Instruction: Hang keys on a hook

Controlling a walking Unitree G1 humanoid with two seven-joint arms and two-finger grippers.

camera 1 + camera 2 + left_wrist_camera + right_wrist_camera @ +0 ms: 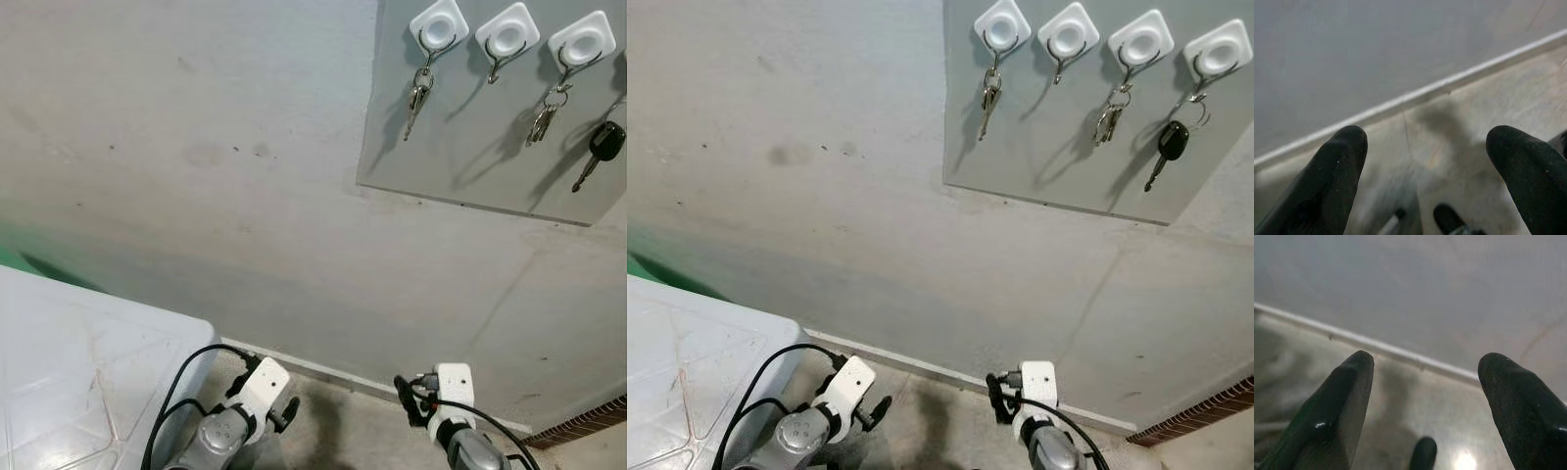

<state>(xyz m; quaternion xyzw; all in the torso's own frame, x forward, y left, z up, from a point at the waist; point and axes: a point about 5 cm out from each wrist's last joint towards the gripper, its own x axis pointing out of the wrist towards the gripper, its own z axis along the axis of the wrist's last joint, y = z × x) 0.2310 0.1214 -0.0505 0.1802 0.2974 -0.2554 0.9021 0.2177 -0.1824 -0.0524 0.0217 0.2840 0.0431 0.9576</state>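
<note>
I see my left tool (1425, 161) and right tool (1422, 396) spread wide, empty; black car key (1169, 149) hangs blade-down from its hook (1217, 54).

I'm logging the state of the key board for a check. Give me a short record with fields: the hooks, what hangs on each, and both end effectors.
board: grey panel on the wall, four white hooks in a row
first hook: small key bunch
second hook: bare
third hook: key bunch
fourth hook: black car key
left end effector: low near the floor, fingers open, holding nothing
right end effector: low near the floor, fingers open, holding nothing
</note>
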